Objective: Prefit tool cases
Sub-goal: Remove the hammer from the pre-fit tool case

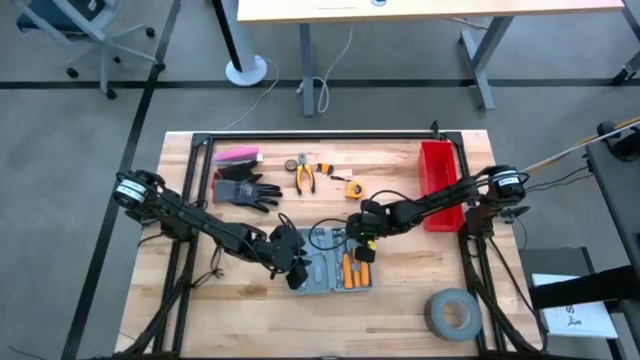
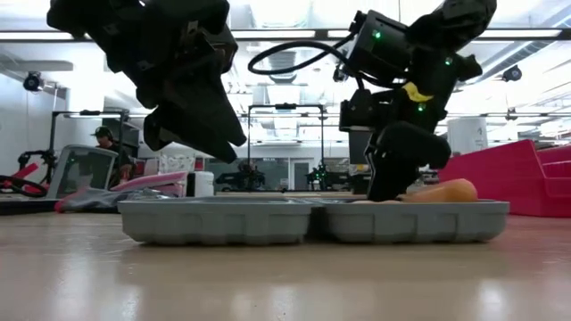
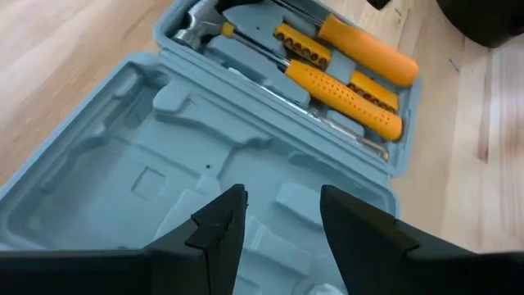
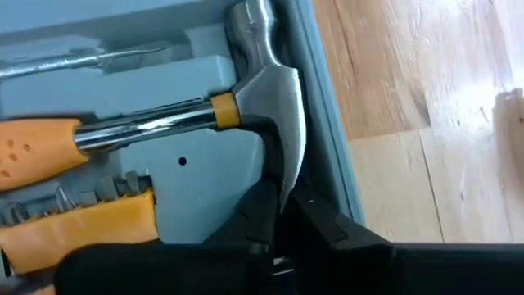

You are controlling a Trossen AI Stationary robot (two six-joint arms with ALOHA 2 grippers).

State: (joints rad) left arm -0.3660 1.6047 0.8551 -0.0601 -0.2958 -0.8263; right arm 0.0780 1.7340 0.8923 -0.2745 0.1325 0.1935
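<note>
The grey-blue tool case (image 1: pixel 318 278) lies open and flat on the table, both halves up (image 2: pixel 223 221). Its left half (image 3: pixel 123 147) holds only empty moulded slots. The right half holds orange-handled tools (image 3: pixel 352 90) and a hammer (image 4: pixel 274 82), each lying in its slot. My left gripper (image 3: pixel 278 217) hovers open above the empty half (image 2: pixel 192 125) and touches nothing. My right gripper (image 1: pixel 360 243) points down into the far end of the right half (image 2: pixel 393 183), shut on the hammer's head. My right gripper (image 4: pixel 291 221) pinches the end of the hammer's steel head (image 4: pixel 288 176) between its two fingers. It comes from above, pointing down. The hammer lies flat in its slot in the case, with its shaft running along the half.
A red bin (image 1: pixel 440 185) stands right of the case, and a grey tape roll (image 1: pixel 455 312) lies near the right front corner. A black glove (image 1: pixel 245 190), a pink object (image 1: pixel 237 155), pliers (image 1: pixel 303 175) and a small yellow tool (image 1: pixel 353 187) lie toward the far edge.
</note>
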